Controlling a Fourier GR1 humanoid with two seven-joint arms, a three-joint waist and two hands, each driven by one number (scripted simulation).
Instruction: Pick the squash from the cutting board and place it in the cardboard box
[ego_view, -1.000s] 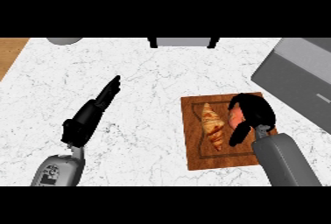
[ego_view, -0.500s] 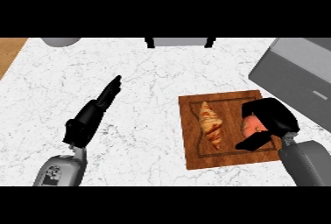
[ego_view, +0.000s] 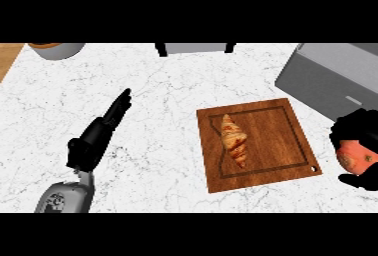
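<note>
Orange squash (ego_view: 356, 157) in right hand (ego_view: 357, 131)

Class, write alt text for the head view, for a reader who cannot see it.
At the right edge, the robot's black right hand curls round an orange squash, clear of the brown wooden cutting board, where a golden croissant lies. A grey cardboard box sits at upper right; the open left hand rests on the white marble counter.

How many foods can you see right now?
2. A croissant lies on the cutting board, and the orange squash is in the right hand, off the board's right edge, partly hidden.
</note>
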